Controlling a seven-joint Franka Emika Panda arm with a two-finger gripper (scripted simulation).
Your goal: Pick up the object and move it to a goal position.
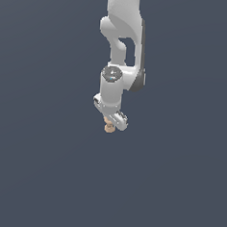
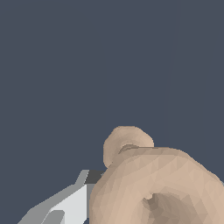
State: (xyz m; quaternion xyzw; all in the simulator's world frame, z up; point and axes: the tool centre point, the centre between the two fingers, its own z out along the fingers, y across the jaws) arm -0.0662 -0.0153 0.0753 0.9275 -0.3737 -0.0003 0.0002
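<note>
1. Clamping the object [image 1: 109,127] at its upper end, between the fingers of the white gripper [image 1: 110,121], below the Panda arm [image 1: 122,34] in the exterior view; lower knob left jutting out beneath.
2. Filling much of the wrist view, right against the lens: the object [image 2: 153,183], tan and faceted, one knobby end large and near, the other smaller beyond a narrow waist.
3. Showing beside it in the wrist view, one pale finger [image 2: 72,203], touching or nearly touching its side.
4. Judged from looks alone: rigid, very light, dwarfed by the gripper.
5. Rounded knobs likely to roll or twist out under a loose squeeze; waist the surest place to seize, wider ends serving as stops.
6. Hanging against plain slate-blue, no table, surface or goal marker visible in either view; height above any surface impossible to tell.
</note>
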